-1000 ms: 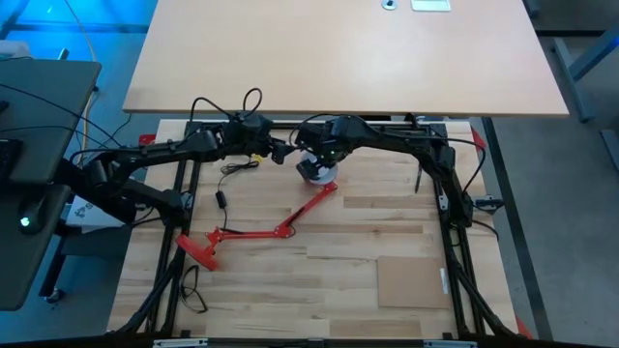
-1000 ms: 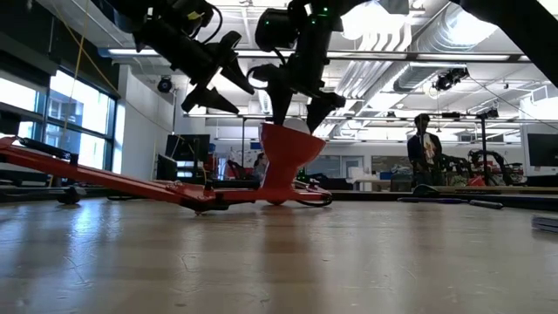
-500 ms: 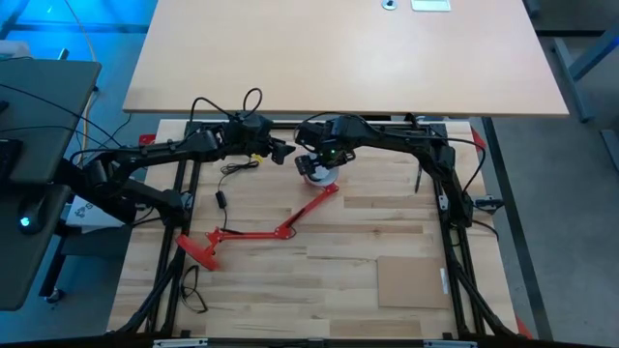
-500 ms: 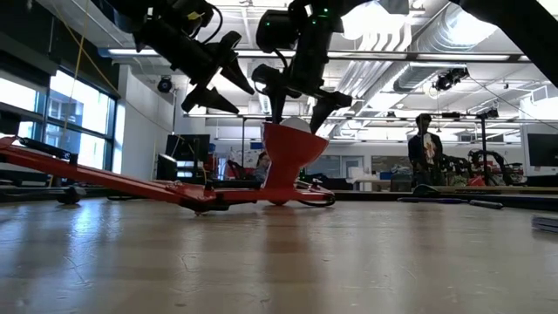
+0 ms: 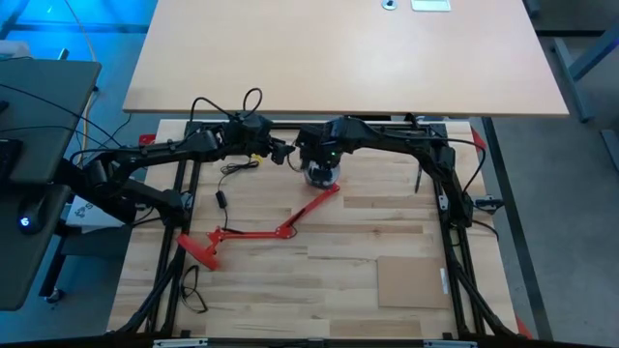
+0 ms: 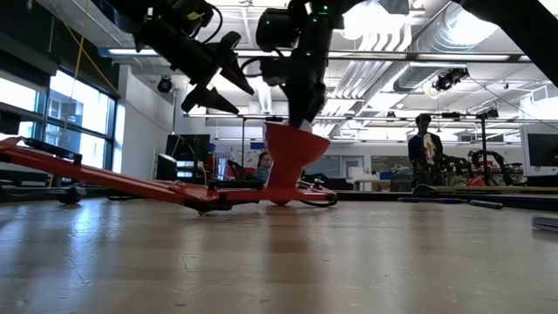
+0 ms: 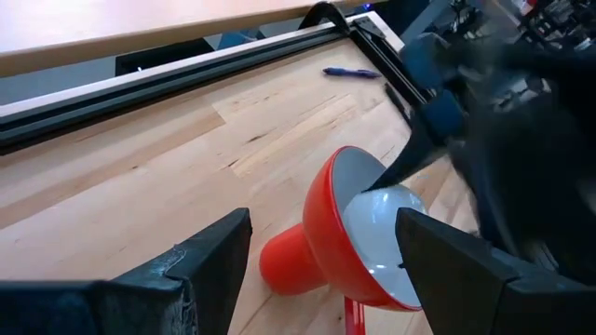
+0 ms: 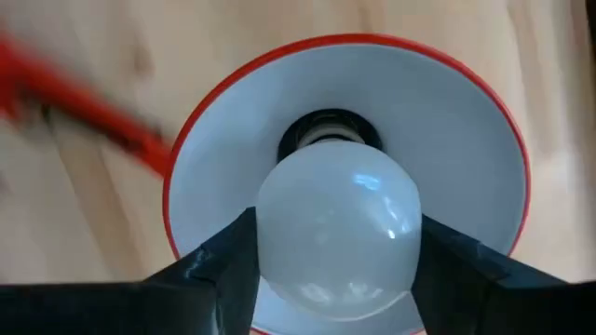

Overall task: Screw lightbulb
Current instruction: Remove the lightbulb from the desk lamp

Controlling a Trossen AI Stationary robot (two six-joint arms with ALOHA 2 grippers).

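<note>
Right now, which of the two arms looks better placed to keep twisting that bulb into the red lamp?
The right one. Its fingers already grip the lightbulb inside the red lamp shade, over the socket. The left gripper hangs open beside the shade, holding nothing.

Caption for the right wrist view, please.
Right hand holds the lightbulb at the socket inside the red lamp shade.

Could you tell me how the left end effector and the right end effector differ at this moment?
The right end effector is shut on the lightbulb inside the red lamp shade; the left end effector is open and holds nothing. The right one reaches down into the shade, while the left one hovers beside it, apart. Both are dark and two-fingered.
</note>
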